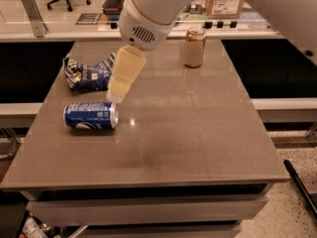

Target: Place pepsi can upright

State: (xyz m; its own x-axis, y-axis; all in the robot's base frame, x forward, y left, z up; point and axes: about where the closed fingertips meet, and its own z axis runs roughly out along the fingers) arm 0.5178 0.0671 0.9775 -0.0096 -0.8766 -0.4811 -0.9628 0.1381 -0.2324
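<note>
The pepsi can (91,115) is blue with white lettering and silver ends. It lies on its side on the left part of the grey table (198,133), its long axis running left to right. My gripper (119,90) hangs from the white arm above the table, its cream-coloured fingers pointing down and to the left. Its tip is just above and slightly right of the can's right end, apart from it. It holds nothing.
A dark blue and white snack bag (89,73) lies crumpled at the back left, just behind the gripper. A gold-tan can (193,47) stands upright at the back, right of centre. A counter with boxes runs behind the table.
</note>
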